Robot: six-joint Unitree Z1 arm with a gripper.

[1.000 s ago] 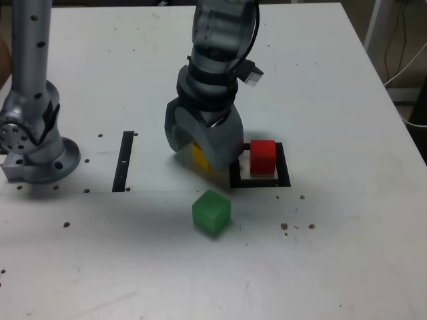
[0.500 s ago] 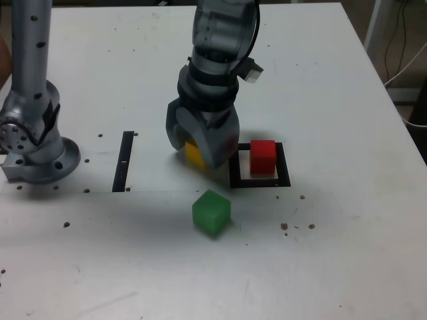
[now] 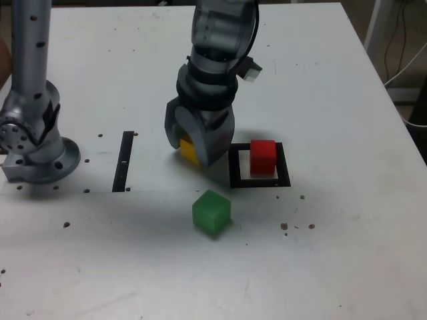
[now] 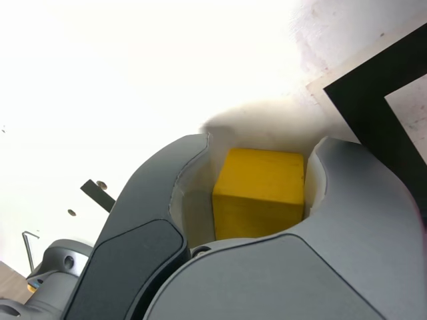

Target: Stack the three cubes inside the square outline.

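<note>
One yellow cube (image 4: 259,193) sits clamped in the hand (image 4: 267,138) beside the square outline (image 3: 283,163), presumably for stacking.

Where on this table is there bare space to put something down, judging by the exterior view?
Bare patches: right of the square outline, between the black strip and green cube, and in front of that cube.

Crowded: around the yellow cube between the gripper's jaws, beside the outline with the red cube inside.
</note>
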